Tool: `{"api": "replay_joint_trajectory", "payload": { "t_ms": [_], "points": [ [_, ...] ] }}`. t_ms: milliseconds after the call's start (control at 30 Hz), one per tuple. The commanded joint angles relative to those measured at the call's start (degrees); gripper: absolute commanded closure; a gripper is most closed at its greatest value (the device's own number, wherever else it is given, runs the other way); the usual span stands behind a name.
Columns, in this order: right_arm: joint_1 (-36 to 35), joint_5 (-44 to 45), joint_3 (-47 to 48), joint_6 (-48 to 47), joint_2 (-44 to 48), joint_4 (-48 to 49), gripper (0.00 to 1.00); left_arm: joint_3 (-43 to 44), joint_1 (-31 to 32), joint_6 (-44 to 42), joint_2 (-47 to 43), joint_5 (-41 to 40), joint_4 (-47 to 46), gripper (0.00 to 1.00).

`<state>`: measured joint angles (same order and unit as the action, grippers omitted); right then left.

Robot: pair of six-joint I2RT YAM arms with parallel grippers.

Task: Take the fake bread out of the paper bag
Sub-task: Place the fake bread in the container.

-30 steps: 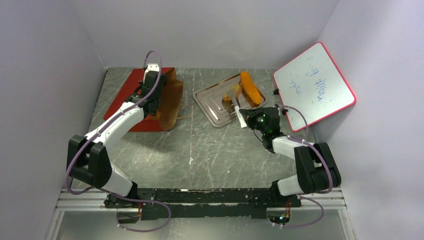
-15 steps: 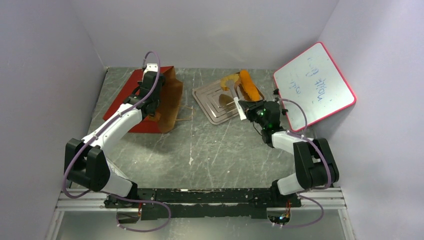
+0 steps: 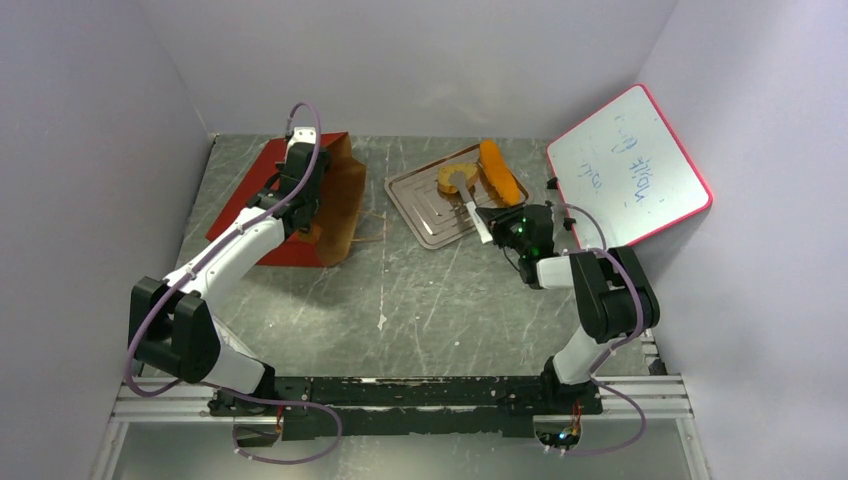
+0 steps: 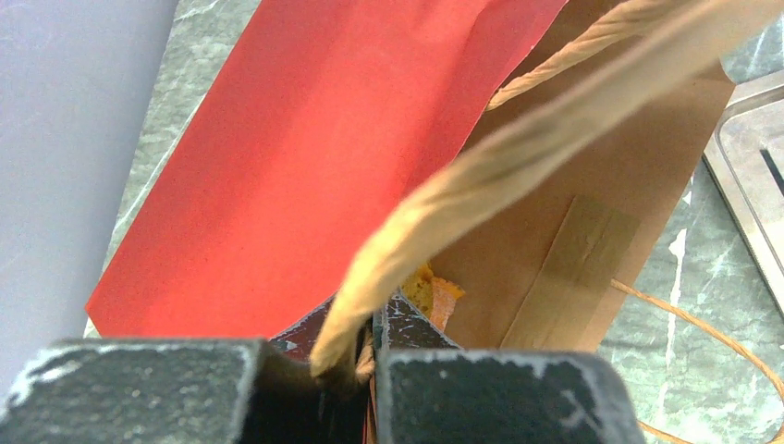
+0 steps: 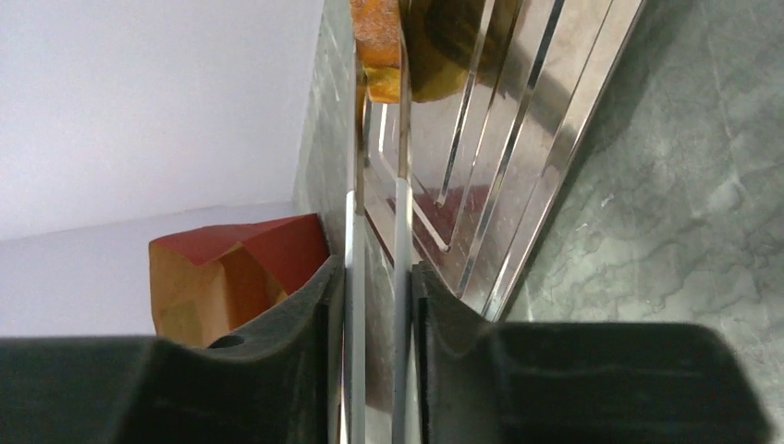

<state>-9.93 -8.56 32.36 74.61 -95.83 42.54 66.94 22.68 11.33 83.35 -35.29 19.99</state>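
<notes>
The red paper bag (image 3: 262, 205) lies on its side at the left, its brown inside (image 3: 340, 195) facing right. My left gripper (image 3: 308, 205) is shut on the bag's mouth edge and cord handle (image 4: 481, 176). In the left wrist view (image 4: 370, 347) an orange bread piece (image 4: 427, 289) shows inside the bag (image 4: 342, 139). My right gripper (image 3: 487, 222) is shut on metal tongs (image 3: 470, 203). The tongs' tips pinch a golden slice of bread on the tray (image 3: 425, 218). A long loaf (image 3: 500, 172) lies beside it. The right wrist view (image 5: 377, 277) shows the tongs (image 5: 402, 213) gripping the slice (image 5: 379, 37).
A whiteboard with a red frame (image 3: 625, 170) leans in the right corner, close behind the right arm. The grey walls stand near on the left, back and right. The bag's loose cord handle (image 3: 372, 228) lies on the table between bag and tray.
The right gripper raised the slice with the tongs, then lowered it onto the tray beside the loaf. The left gripper shifted a little with the bag's mouth, then held still.
</notes>
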Motion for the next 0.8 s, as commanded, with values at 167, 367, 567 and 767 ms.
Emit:
{"api": "replay_joint_trajectory", "payload": {
  "t_ms": [167,367,567,767],
  "points": [
    [2.8,-1.1,-1.1,-2.0,2.5,1.4,0.6,0.2,1.0,0.4,-2.0,1.0,-0.7,0.93],
    [3.8,-1.3,-1.4,-3.2,5.1,-1.8,0.59,1.0,1.2,0.2,-2.0,0.8,-0.4,0.93],
    [4.5,-1.6,-3.5,-4.2,9.4,-5.3,0.59,1.5,1.2,0.1,-1.4,0.8,-0.3,0.93],
    [5.2,-1.2,-6.3,-5.6,15.9,-9.3,0.59,1.7,1.2,0.1,-1.3,0.8,-0.2,0.93]
  ]
}}
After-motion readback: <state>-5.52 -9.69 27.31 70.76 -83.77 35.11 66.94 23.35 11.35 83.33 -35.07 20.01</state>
